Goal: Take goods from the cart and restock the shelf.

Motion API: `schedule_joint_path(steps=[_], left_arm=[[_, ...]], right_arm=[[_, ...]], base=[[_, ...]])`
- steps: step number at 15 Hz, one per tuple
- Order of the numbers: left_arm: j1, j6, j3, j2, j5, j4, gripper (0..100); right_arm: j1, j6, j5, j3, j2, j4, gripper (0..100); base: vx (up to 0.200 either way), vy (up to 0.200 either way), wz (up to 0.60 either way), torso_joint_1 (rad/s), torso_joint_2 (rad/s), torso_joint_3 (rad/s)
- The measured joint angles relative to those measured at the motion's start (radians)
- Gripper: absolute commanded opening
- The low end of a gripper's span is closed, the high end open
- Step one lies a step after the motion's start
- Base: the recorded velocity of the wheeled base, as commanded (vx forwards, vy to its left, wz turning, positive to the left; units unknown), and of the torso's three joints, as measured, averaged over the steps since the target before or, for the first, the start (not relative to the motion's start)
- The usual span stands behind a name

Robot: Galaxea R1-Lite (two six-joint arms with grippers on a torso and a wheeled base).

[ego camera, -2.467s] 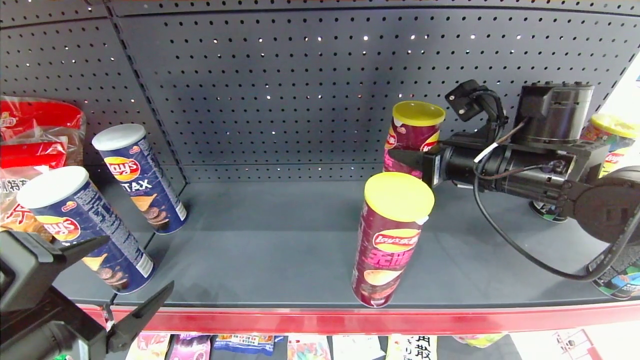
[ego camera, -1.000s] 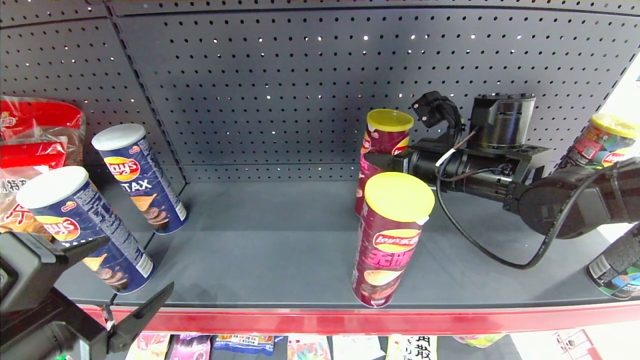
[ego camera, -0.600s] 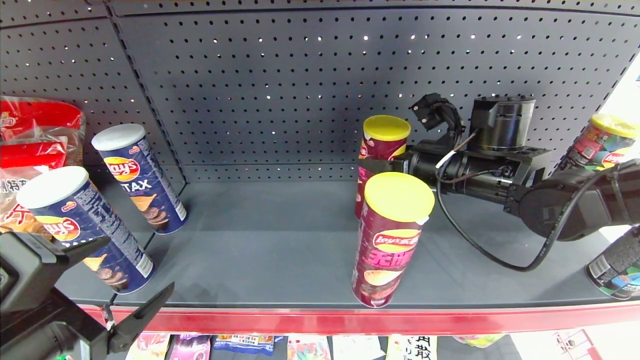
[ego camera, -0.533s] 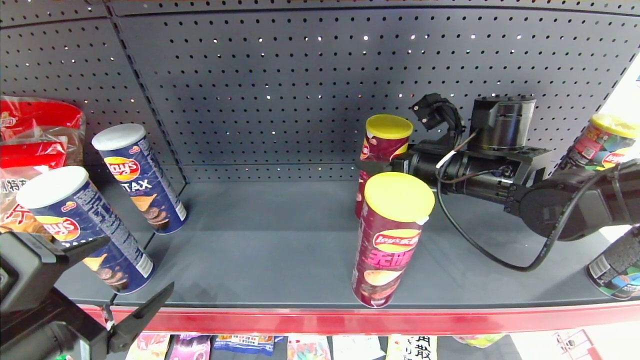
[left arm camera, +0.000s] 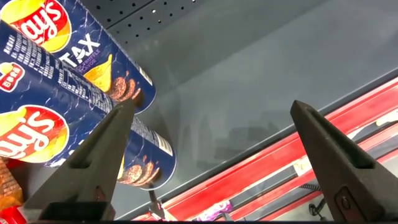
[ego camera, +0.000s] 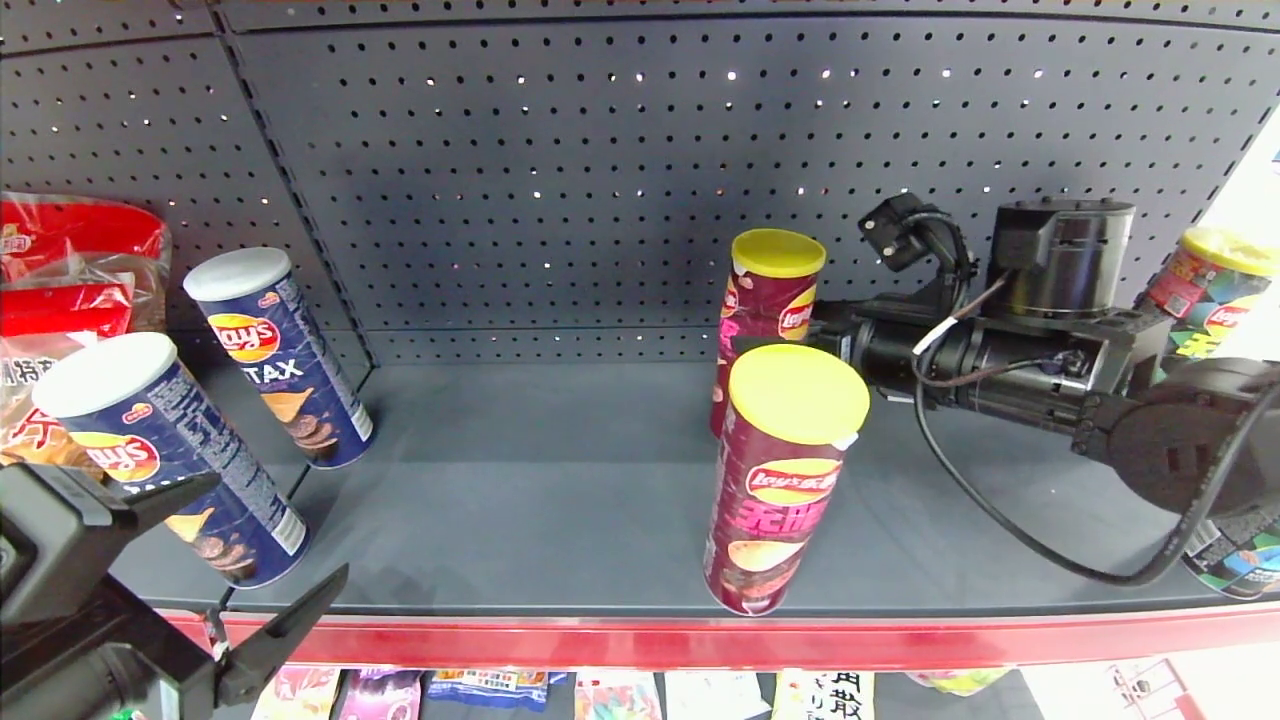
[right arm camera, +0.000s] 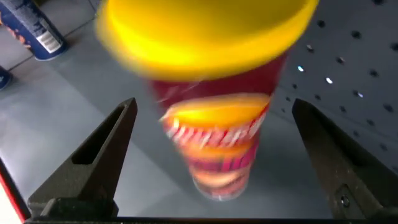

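A maroon chip can with a yellow lid (ego camera: 775,300) stands upright at the back of the grey shelf (ego camera: 520,480). My right gripper (ego camera: 775,335) is level with it from the right, open. In the right wrist view the can (right arm camera: 217,137) sits in the wide gap of that gripper (right arm camera: 212,104), clear of both fingers (right arm camera: 93,162). A second maroon can (ego camera: 780,480) stands nearer the front edge. My left gripper (ego camera: 265,535) hangs open and empty at the shelf's front left corner; in its own view this gripper (left arm camera: 212,107) faces the shelf front.
Two blue chip cans (ego camera: 275,350) (ego camera: 170,460) lean at the shelf's left, also seen close up (left arm camera: 62,56). Red snack bags (ego camera: 70,270) lie farther left. More cans (ego camera: 1205,280) (ego camera: 1235,555) stand at the right. A red lip (ego camera: 700,640) edges the shelf; pegboard backs it.
My right gripper carried the rear maroon can left and down onto the shelf, then let go and drew back to the right. The left arm has kept still.
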Motion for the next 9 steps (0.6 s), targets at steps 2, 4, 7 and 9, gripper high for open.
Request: schedule_joint_path(steps=[2, 4, 7, 9], left_arm=[[0.0, 0.0, 0.0, 0.0, 0.0, 0.0, 100], [0.0, 0.0, 0.0, 0.0, 0.0, 0.0, 100], [0.0, 0.0, 0.0, 0.0, -0.001, 0.0, 100], [0.0, 0.0, 0.001, 0.0, -0.001, 0.0, 100]], right_arm=[[-0.001, -0.001, -0.011, 0.043, -0.037, 0.0, 100], [-0.007, 0.0, -0.014, 0.087, -0.074, -0.001, 100], [-0.016, 0.0, -0.028, 0.162, -0.132, -0.001, 100], [-0.023, 0.0, -0.039, 0.206, -0.166, -0.001, 100]], base=[[0.0, 0.0, 0.0, 0.0, 0.0, 0.0], [0.0, 0.0, 0.0, 0.0, 0.0, 0.0], [0.0, 0.0, 0.0, 0.0, 0.0, 0.0], [0.0, 0.0, 0.0, 0.0, 0.0, 0.0]])
